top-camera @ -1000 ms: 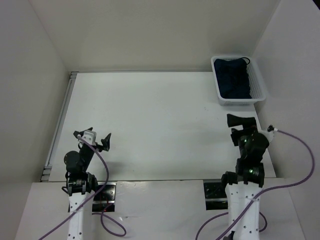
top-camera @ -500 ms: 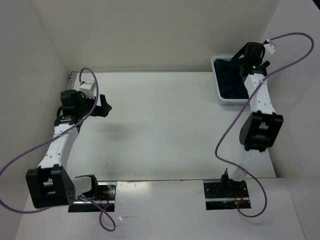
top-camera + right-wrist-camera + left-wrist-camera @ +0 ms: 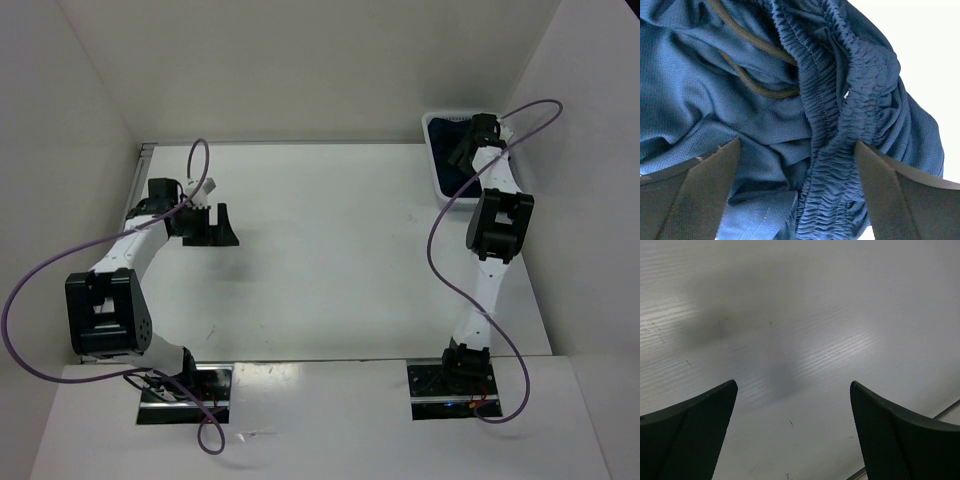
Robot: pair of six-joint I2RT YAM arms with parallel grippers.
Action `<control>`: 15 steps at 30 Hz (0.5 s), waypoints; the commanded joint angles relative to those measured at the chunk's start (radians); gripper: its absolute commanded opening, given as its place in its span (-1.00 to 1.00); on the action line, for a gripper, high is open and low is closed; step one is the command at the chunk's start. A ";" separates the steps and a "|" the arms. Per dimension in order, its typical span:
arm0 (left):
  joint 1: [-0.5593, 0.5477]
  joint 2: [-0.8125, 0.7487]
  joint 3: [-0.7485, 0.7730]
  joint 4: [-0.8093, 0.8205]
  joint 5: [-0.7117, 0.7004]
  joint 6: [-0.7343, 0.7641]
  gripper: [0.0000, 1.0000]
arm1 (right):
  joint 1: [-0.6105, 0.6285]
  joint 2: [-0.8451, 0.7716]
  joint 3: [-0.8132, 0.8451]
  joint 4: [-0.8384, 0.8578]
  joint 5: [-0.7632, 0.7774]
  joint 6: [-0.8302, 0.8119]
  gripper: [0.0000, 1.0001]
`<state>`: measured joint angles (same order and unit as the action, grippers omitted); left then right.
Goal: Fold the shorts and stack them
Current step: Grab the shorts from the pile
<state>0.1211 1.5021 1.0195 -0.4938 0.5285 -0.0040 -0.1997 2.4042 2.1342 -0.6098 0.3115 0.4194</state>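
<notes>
The dark navy shorts [image 3: 452, 172] lie bunched in a white basket [image 3: 432, 150] at the table's far right. In the right wrist view the crumpled blue fabric [image 3: 705, 95] fills the frame, with its elastic waistband [image 3: 840, 150], thin dark drawstring [image 3: 755, 80] and a speck of white tag [image 3: 846, 94]. My right gripper [image 3: 464, 152] hangs open directly over the shorts, fingers [image 3: 695, 195] on either side of the waistband. My left gripper [image 3: 212, 226] is open and empty above bare table at the left, fingers [image 3: 900, 440] wide apart.
White walls close in the table on the left, back and right. A metal rail [image 3: 125, 230] runs along the table's left edge. A seam or edge strip shows at the lower right of the left wrist view [image 3: 945, 412].
Both arms have stretched out from their folded rest poses. The right gripper reached the basket and dropped over the shorts. The left gripper swung out over the table's left side.
</notes>
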 commanded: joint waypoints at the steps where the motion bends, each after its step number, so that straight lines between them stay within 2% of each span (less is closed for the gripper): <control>1: -0.011 0.015 0.047 0.000 -0.011 0.004 1.00 | 0.011 0.025 0.059 -0.028 0.015 -0.030 0.92; 2: -0.011 0.015 0.056 0.000 -0.012 0.004 1.00 | 0.011 0.038 0.059 -0.045 0.015 -0.030 0.81; 6: -0.011 0.015 0.067 0.000 -0.007 0.004 1.00 | 0.011 0.059 0.108 -0.059 0.035 -0.021 -0.17; 8: -0.020 0.015 0.067 0.000 0.002 0.004 1.00 | 0.011 0.069 0.124 -0.070 0.047 -0.030 -0.54; 9: -0.020 0.015 0.067 0.000 0.011 0.004 1.00 | 0.011 0.069 0.124 -0.079 0.047 -0.030 -0.93; 10: -0.020 0.015 0.067 0.000 0.011 0.004 1.00 | 0.011 0.069 0.124 -0.079 0.047 -0.030 -1.00; 15: -0.020 0.006 0.067 0.000 0.011 0.004 1.00 | 0.051 -0.022 0.101 -0.070 0.035 -0.085 -1.00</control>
<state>0.1040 1.5040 1.0523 -0.4950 0.5121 -0.0040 -0.1940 2.4615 2.2066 -0.6571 0.3332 0.3775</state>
